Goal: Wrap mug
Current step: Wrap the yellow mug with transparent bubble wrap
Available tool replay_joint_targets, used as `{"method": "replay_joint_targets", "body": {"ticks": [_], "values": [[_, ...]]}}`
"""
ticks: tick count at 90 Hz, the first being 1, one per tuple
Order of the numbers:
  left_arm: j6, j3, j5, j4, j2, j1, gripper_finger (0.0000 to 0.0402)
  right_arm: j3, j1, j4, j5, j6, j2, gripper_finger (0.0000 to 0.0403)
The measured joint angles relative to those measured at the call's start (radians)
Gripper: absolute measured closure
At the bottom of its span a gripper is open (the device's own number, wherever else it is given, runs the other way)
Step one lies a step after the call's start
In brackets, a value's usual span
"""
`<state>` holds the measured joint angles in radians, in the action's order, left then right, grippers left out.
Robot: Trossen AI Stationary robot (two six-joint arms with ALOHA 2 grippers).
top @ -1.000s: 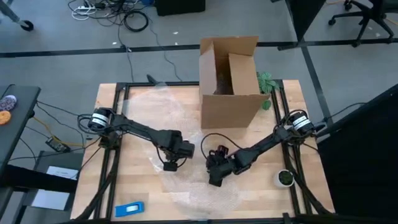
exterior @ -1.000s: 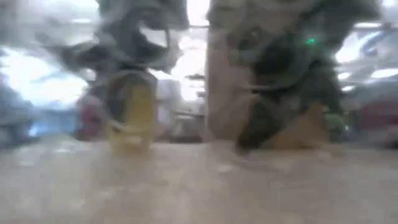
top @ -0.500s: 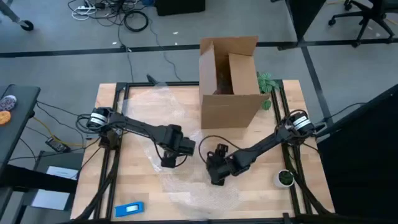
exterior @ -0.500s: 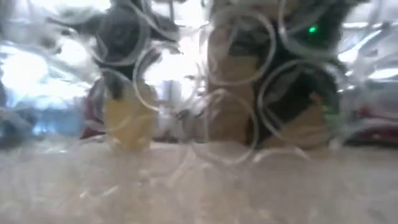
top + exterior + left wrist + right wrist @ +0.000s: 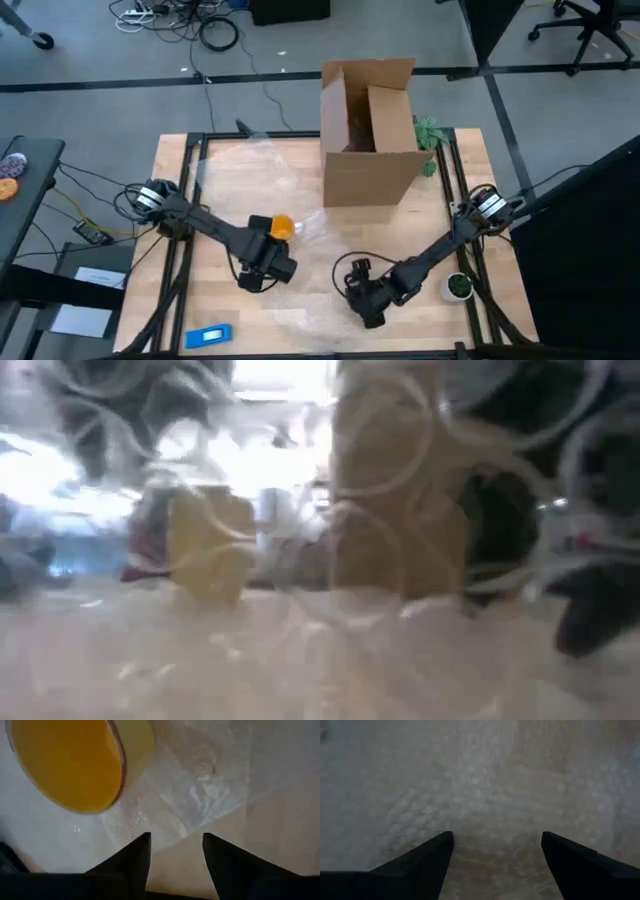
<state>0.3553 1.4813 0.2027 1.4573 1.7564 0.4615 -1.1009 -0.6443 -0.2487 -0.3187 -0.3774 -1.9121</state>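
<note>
The orange mug [image 5: 281, 227] sits on a clear bubble wrap sheet [image 5: 300, 190] near the table's middle. Its open mouth [image 5: 65, 765] shows in the left wrist view. My left gripper [image 5: 262, 270] stands open just on the near side of the mug, with wrap and bare wood under its fingers [image 5: 175, 850]. My right gripper [image 5: 366, 303] hovers open over the wrap's near part [image 5: 497, 845], to the right of the mug. In the low view the wrap [image 5: 400, 560] hangs close before the camera, and the mug [image 5: 205, 545] shows dimly through it.
An open cardboard box [image 5: 368, 130] stands at the table's far middle, with a green plant [image 5: 430, 135] at its right. A small dark green round object with a white rim [image 5: 458, 286] sits near the right edge. A blue object [image 5: 210, 335] lies at the near left.
My left gripper has drawn back toward the table's near edge, and the mug that it covered now shows in the high view. My right gripper has gone toward the near edge and the right. Bubble wrap has come up close in front of the low camera.
</note>
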Motion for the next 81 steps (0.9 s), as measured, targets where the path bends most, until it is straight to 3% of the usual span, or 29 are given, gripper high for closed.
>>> {"method": "replay_joint_targets", "body": {"ticks": [12,29,39,53,69,81], "values": [[0.026,0.0,0.08,-0.027,-0.011,0.065,0.0236,0.021,-0.03,0.042,-0.003,-0.018,-0.023,0.0114],[0.019,0.0,0.098,-0.075,-0.012,0.17,0.0238,0.015,-0.043,0.086,-0.04,-0.045,-0.084,0.0119],[0.054,0.0,0.098,-0.115,-0.012,0.229,0.0239,0.015,-0.021,0.088,-0.019,-0.063,-0.086,0.0141],[0.099,-0.005,0.119,-0.241,-0.012,0.296,0.0238,0.015,0.01,0.082,-0.005,-0.056,-0.069,0.0221],[0.162,-0.041,0.189,-0.29,-0.012,0.345,0.0239,-0.001,0.055,0.057,0.048,-0.044,-0.036,0.037],[0.203,-0.048,0.226,-0.308,-0.013,0.374,0.0238,-0.018,0.087,0.027,0.105,-0.035,0.015,0.0392]]}}
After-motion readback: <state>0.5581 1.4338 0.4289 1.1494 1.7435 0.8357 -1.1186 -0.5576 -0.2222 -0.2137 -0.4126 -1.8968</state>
